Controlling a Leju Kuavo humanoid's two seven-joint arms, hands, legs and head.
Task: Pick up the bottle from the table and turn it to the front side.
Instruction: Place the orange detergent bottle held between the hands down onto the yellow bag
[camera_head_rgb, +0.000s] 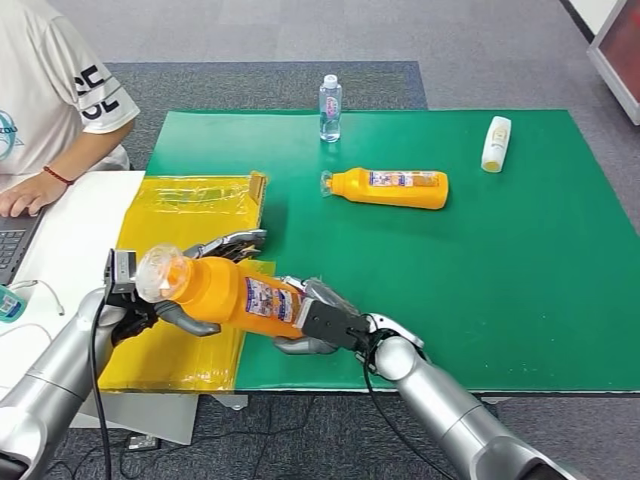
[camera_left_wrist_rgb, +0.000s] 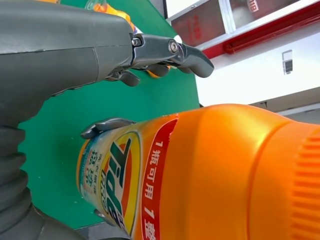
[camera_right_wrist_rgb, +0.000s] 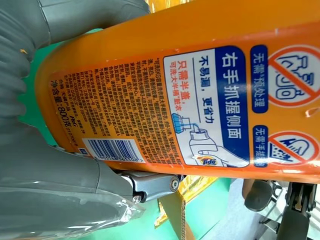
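Observation:
An orange Tide detergent bottle (camera_head_rgb: 234, 292) hangs level above the front edge of the green mat (camera_head_rgb: 468, 290), its clear cap toward my left. My right hand (camera_head_rgb: 328, 320) grips its base end. The right wrist view shows the back label with barcode on the bottle (camera_right_wrist_rgb: 188, 100) and my right hand (camera_right_wrist_rgb: 56, 185) wrapped around it. My left hand (camera_head_rgb: 162, 312) sits at the neck, thumb curved under, fingers (camera_head_rgb: 230, 243) stretched out behind. In the left wrist view the front Tide logo on the bottle (camera_left_wrist_rgb: 211, 170) faces the camera, and the left hand's fingers (camera_left_wrist_rgb: 170, 50) stand straight, apart from it.
A second orange bottle (camera_head_rgb: 389, 187) lies on the mat's middle, a clear water bottle (camera_head_rgb: 330, 108) stands at the far edge, a white bottle (camera_head_rgb: 496, 144) lies far right. A yellow-taped piece of cardboard covers the mat's left. A person (camera_head_rgb: 45, 90) sits at a laptop, far left.

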